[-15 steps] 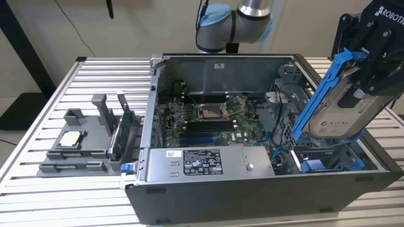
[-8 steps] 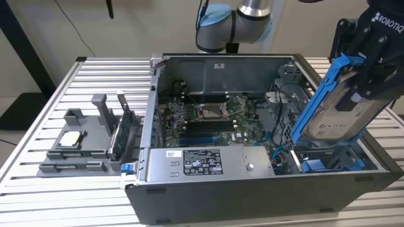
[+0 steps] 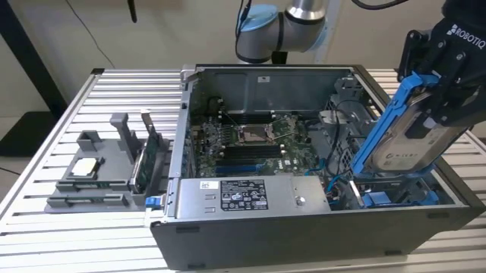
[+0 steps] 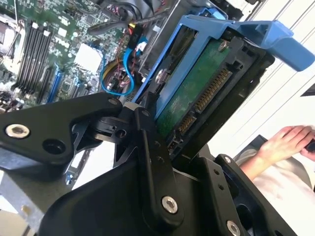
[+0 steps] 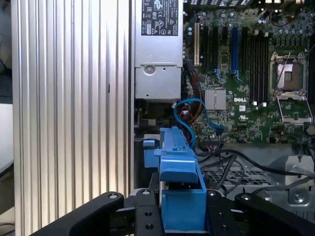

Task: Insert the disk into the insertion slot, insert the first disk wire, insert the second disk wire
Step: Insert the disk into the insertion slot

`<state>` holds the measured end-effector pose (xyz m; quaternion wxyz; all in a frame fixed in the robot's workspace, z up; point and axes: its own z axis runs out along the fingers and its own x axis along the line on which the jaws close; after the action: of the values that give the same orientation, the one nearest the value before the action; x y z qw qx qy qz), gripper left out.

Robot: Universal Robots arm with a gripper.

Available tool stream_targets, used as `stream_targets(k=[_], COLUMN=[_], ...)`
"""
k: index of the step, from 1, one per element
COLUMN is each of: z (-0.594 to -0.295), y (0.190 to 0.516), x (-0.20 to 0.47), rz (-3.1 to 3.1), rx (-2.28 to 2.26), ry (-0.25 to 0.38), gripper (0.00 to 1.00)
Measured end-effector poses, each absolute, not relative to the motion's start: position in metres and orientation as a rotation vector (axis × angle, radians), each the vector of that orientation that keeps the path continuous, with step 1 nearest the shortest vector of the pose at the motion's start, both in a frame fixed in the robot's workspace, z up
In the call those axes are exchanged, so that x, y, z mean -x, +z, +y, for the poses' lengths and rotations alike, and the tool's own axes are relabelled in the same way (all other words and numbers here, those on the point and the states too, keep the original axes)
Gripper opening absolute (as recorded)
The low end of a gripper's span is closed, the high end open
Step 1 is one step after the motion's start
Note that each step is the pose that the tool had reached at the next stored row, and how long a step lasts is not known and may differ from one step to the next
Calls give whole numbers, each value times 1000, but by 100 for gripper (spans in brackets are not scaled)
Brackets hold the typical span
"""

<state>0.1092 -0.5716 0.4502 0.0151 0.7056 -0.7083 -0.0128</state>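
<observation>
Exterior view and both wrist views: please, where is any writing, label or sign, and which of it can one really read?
Gripper, shut on the disk: a maker's mark in white capitals on its body, legible.
Disk's white label: faint print, too blurred to read.
Power-supply box, sticker: dense black-and-white print, too small to read.
Motherboard: a white maker's mark, legible; the other markings are too small to read.

Overhead: the computer case (image 3: 274,74) lies open on top, so the gripper (image 3: 444,105) clamping the disk (image 3: 414,136) hangs unobstructed.
Insertion slot (image 3: 425,185): open from above, directly under the tilted disk.
Cables: blue wires (image 3: 334,165) loop just beside the slot.
Flank: power-supply box (image 3: 251,193) borders the slot on the exterior view's left.
</observation>
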Motion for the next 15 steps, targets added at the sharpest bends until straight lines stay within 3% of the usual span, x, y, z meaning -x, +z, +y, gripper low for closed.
stream_targets(k=[15], z=[-572], y=[447], x=[-115], rz=[-2163], rx=[-2236], ry=[-39], gripper=[33])
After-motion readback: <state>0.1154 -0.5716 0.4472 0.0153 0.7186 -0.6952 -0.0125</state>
